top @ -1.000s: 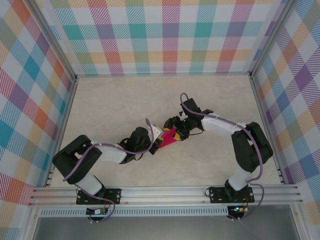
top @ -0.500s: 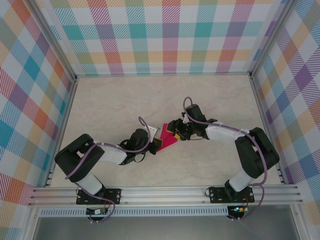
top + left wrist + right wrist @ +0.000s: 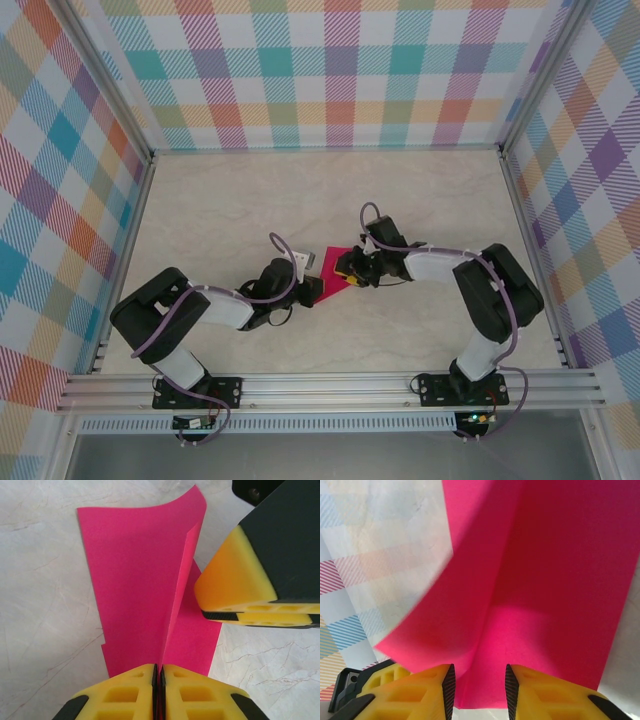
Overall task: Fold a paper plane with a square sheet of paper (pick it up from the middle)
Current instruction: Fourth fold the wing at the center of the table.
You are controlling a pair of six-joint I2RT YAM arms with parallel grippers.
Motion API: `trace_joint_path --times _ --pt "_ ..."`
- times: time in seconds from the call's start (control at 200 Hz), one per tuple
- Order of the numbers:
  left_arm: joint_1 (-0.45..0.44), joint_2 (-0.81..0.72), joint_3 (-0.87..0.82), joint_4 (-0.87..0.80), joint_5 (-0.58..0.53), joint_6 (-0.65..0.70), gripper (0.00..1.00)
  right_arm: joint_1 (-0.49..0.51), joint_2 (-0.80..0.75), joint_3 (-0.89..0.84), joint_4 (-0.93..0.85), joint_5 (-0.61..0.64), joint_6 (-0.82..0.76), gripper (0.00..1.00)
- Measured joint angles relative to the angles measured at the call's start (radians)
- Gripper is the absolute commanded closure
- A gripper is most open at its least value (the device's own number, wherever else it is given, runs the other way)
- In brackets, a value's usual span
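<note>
The magenta-pink square sheet of paper (image 3: 331, 268) lies mid-table, folded, with a raised centre crease and one corner curling up (image 3: 140, 575). My left gripper (image 3: 159, 672) is shut on the near end of that crease; in the top view it sits at the paper's left edge (image 3: 307, 287). My right gripper (image 3: 479, 682) stands open, its two yellow fingers (image 3: 422, 690) either side of the paper's ridge (image 3: 545, 580) with a gap on both sides. From above, the right gripper (image 3: 350, 270) is over the paper's right edge. Its fingers (image 3: 235, 585) also show beside the sheet.
The marble-look table (image 3: 240, 200) is ringed by checkered walls (image 3: 340, 70) and an aluminium frame rail (image 3: 330, 385) along the near edge. Both arms reach inward and meet at the centre. Bare tabletop lies behind and to both sides.
The right gripper has moved left and lower onto the paper, and its jaws have narrowed around the ridge. The left gripper has kept its hold, and the sheet now lies flatter.
</note>
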Motion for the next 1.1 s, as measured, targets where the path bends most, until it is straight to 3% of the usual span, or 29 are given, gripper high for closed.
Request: trace_joint_path --times 0.675,0.83,0.92,1.1 --pt "0.000 0.047 -0.001 0.013 0.061 -0.082 0.91 0.000 0.077 -0.014 0.148 -0.051 -0.011 0.60" --pt "0.002 0.046 -0.001 0.012 0.065 -0.084 0.84 0.000 0.078 -0.025 0.152 -0.051 -0.011 0.60" --pt "0.003 0.036 -0.001 -0.003 0.064 -0.088 0.74 0.000 0.078 -0.025 0.147 -0.050 -0.016 0.59" --pt "0.005 -0.056 -0.002 -0.076 0.044 -0.095 0.65 0.001 0.078 -0.006 0.104 -0.030 -0.020 0.58"
